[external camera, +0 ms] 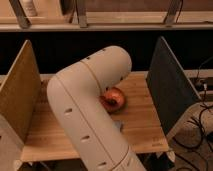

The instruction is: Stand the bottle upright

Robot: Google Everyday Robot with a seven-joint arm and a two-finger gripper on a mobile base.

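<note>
Though searched for across the whole bench [145, 127], can't spot the bottle: hidden, no telling where or how. Blocking the middle of the scene: big white arm [82, 117], rising from the bottom edge, bending at a rounded elbow and reaching back over the wooden boards. Hand out of sight too, tucked somewhere behind that thick arm, fingers nearly closed; can't tell whether clamped on anything. Peeking out just right of the arm, near the middle of the bench: round orange thing [115, 99], glossy, partly covered by the arm. Nearer the front edge, right beside the arm, a small bluish-grey scrap [119, 125], too blurred to name. Flanking the bench: tan board [19, 87] upright on the left, dark grey panel [170, 82] upright on the right, both spreading outward toward the front. Beyond the back edge, a dark gap, then a pale ledge [125, 25] with metal posts [80, 12] rising from it. Off to the right, past the panel, loose black cables [200, 127] trailing over the floor.
</note>
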